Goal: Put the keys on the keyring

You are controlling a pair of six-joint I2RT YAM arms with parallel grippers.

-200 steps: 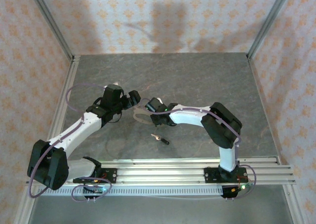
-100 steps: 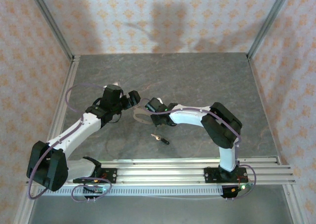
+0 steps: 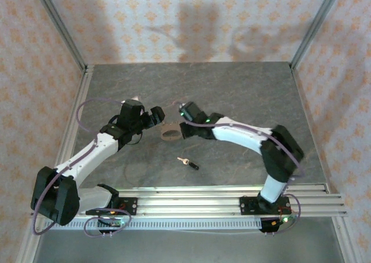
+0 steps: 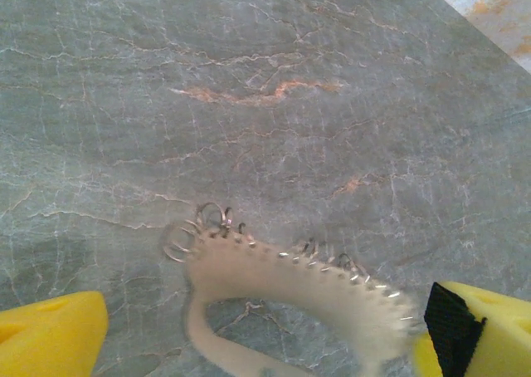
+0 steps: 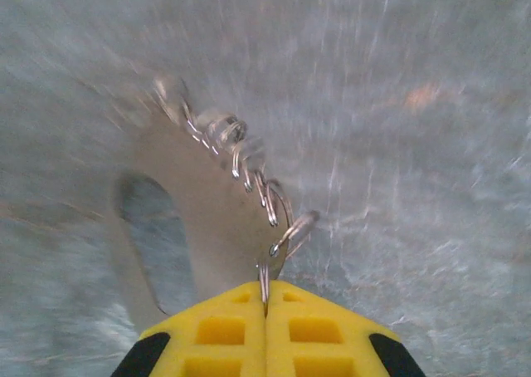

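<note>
Close to the arm bases, the little key [image 3: 187,162] lies flat on the gray table [image 3: 243,89], and nothing touches it. A bit farther back is the keyring [image 3: 170,135], a tan loop with small wire rings [image 5: 249,173] along its edge. The right gripper [image 5: 265,298] is squeezed tight on one of those wire rings. The left gripper [image 3: 157,116] hangs just beside the loop, its yellow fingers [image 4: 50,340] spread wide, holding nothing.

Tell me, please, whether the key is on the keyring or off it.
Off: the key lies alone on the table, apart from the keyring, whose edge the shut right gripper pinches.
</note>
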